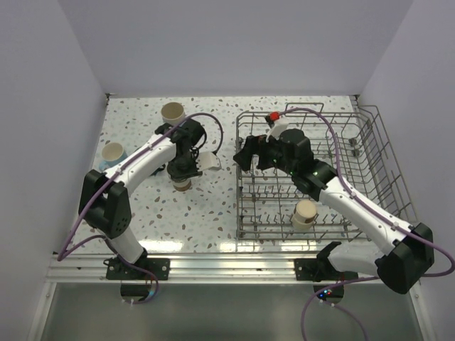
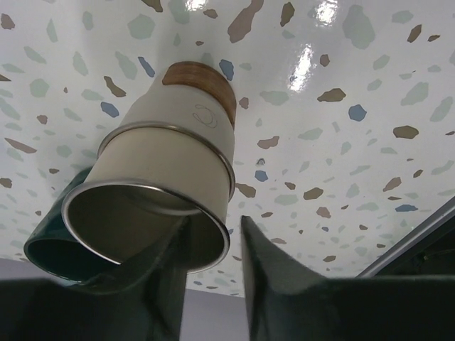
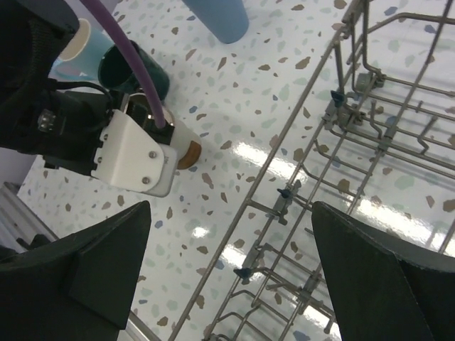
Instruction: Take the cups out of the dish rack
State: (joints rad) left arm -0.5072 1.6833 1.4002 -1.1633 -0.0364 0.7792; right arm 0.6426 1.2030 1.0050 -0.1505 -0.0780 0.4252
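Two nested beige cups, the lower with a brown base (image 2: 178,135), stand on the speckled table under my left gripper (image 2: 213,227). One finger is inside the upper one and one outside, straddling the rim with a small gap on both sides. In the top view that gripper (image 1: 183,170) sits over the cups (image 1: 183,186). A dark teal mug (image 2: 43,249) stands right beside them. My right gripper (image 3: 231,284) is wide open and empty above the left rim of the grey wire dish rack (image 3: 341,121); it also shows in the top view (image 1: 245,153). One beige cup (image 1: 304,213) stands in the rack (image 1: 387,163).
On the table left of the rack stand a tall light blue tumbler (image 1: 173,112) and a light blue mug (image 1: 112,153). The right wrist view shows the teal mug (image 3: 135,71), the light blue mug (image 3: 75,46) and a light blue tumbler (image 3: 220,18) close together. White walls enclose the table.
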